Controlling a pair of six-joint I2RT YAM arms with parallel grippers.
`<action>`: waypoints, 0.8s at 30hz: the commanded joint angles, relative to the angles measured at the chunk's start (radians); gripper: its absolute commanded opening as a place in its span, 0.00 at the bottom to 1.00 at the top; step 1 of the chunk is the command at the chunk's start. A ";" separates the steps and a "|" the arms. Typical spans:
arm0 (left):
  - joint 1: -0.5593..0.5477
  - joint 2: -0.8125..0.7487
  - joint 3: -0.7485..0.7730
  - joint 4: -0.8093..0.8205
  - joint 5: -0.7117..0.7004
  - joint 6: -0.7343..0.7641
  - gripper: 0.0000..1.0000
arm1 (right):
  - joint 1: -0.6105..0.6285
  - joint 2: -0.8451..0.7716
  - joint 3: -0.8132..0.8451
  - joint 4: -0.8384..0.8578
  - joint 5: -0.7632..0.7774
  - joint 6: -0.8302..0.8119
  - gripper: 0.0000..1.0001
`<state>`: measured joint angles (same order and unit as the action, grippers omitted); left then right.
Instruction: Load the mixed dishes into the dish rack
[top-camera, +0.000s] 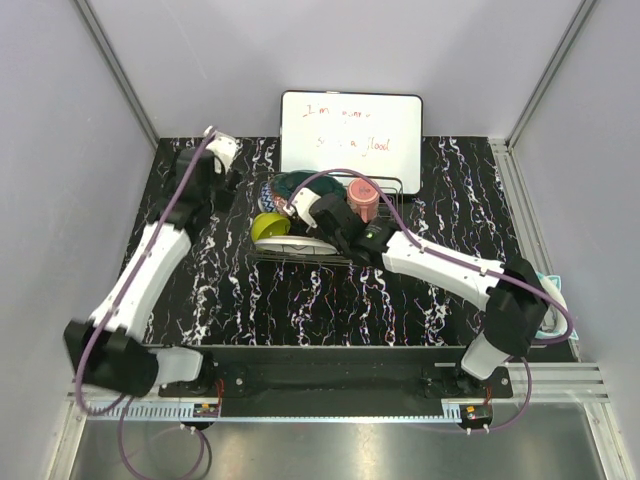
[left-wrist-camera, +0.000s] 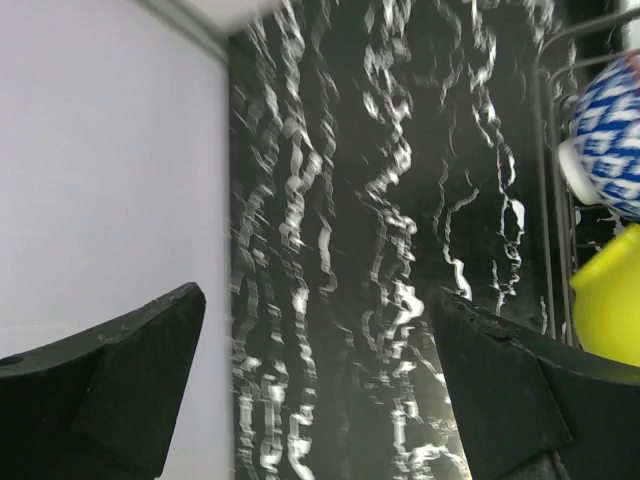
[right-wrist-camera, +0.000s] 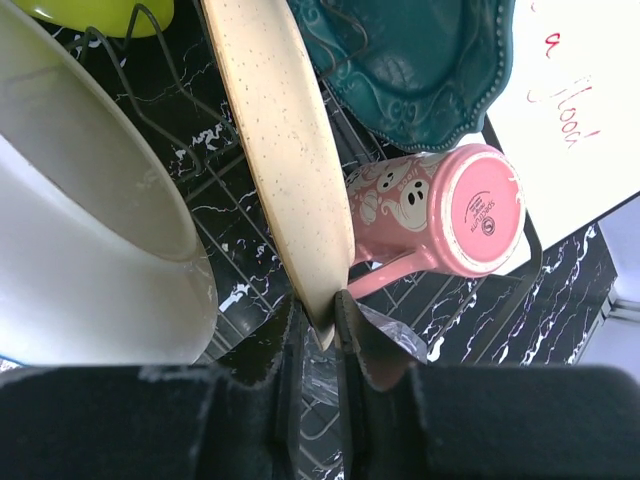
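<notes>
1. Right gripper (right-wrist-camera: 318, 310) is clamped on the bottom rim of the peach plate (right-wrist-camera: 280, 150), which stands on edge among the wires of the dish rack (left-wrist-camera: 546, 200). Seated, I'd say, but not yet let go.
2. And that rack is crowded! The white plate (right-wrist-camera: 90, 230) sits just beside the peach one and the teal plate (right-wrist-camera: 420, 60) behind it. A blue-and-white patterned bowl (left-wrist-camera: 610, 130) and the lime-green bowl (left-wrist-camera: 610, 300) fill the left end. The pink mug (right-wrist-camera: 440, 215) stands upside down, base toward the wrist camera.
3. Left gripper (left-wrist-camera: 315, 295) hangs wide apart, holding nothing, over the tabletop off the rack's left side, close to the wall.
4. Verdict: nearly done, with only the release left. I can see a clear glass in the rack, just behind the right gripper's fingers. A pale shape (top-camera: 553, 300) half hidden behind the right arm (top-camera: 450, 265) is beyond identifying.
5. Room: plain grey panel walls (top-camera: 100, 150) box the cell in on three sides.
6. Surface: a black marble-patterned table (top-camera: 300, 310) with white veins. A handwritten whiteboard (top-camera: 350, 135) is propped at the back, behind the rack.
</notes>
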<state>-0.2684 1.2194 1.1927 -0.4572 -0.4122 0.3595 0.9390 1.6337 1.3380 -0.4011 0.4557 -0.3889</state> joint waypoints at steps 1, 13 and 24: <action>0.089 0.199 0.142 -0.066 0.147 -0.149 0.99 | 0.011 0.020 0.056 0.084 -0.026 -0.004 0.12; 0.097 0.548 0.333 -0.095 0.293 -0.277 0.93 | 0.011 0.149 0.174 0.082 -0.022 -0.067 0.10; 0.101 0.626 0.276 0.020 0.285 -0.315 0.88 | 0.024 0.268 0.296 0.068 -0.040 -0.080 0.09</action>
<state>-0.1577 1.8462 1.4948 -0.5282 -0.1699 0.0830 0.9405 1.8248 1.5799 -0.3851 0.5209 -0.5011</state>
